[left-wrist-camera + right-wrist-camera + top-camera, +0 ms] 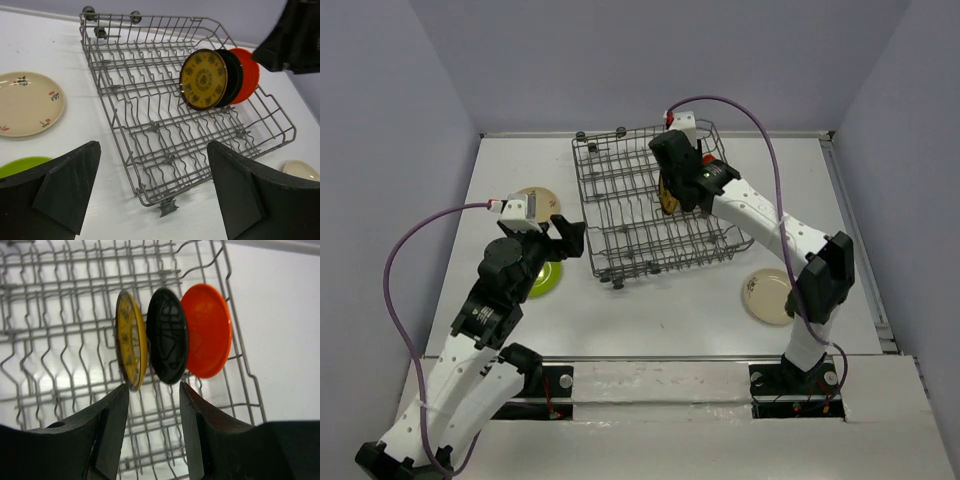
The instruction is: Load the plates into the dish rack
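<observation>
The yellow plate (131, 347), black plate (167, 335) and orange plate (207, 330) stand side by side in the dish rack (50, 330). The right gripper (153, 387) is just by them, fingers apart and empty. The left gripper (153, 146) has its fingers far apart too.

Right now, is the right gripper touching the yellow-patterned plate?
Cannot tell. Right wrist view: one fingertip of the right gripper borders the yellow-patterned plate; no gap or contact shows plainly.

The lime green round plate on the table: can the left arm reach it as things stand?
Probably yes: the lime green plate lies flat close to the open left gripper, with nothing resting on it.
</observation>
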Controlling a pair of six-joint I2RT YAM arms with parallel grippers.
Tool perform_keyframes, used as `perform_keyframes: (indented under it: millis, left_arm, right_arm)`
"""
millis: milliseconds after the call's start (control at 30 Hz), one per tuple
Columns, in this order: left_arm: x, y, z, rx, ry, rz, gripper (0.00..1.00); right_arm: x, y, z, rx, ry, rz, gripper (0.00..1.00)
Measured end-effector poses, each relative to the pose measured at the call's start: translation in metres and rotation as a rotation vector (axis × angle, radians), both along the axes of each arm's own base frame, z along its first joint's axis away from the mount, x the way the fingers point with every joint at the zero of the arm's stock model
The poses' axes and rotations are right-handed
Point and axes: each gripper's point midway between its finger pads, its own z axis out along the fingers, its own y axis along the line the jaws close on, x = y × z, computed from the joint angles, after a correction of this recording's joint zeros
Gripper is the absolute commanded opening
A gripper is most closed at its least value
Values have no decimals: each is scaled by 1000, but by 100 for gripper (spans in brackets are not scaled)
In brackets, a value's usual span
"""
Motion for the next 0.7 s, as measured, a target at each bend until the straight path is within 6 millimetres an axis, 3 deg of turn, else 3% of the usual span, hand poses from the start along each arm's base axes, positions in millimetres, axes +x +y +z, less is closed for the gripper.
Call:
perform_keyframes:
  millis: [133, 400, 567, 700]
  left_arm:
    - [19, 7, -23, 11, 88, 51, 99]
    - [64, 42, -83, -75, 336, 189, 91]
    - [89, 109, -116, -211, 434, 392, 85]
    - [102, 145, -137, -324, 476, 504, 85]
  right_arm:
    - [-40, -2, -9, 111, 24, 142, 46]
    - [-129, -4, 29, 429, -124, 462, 45]
    - [-158, -4, 28, 527, -153, 562, 45]
    - [-169, 2, 13, 556, -124, 615, 46]
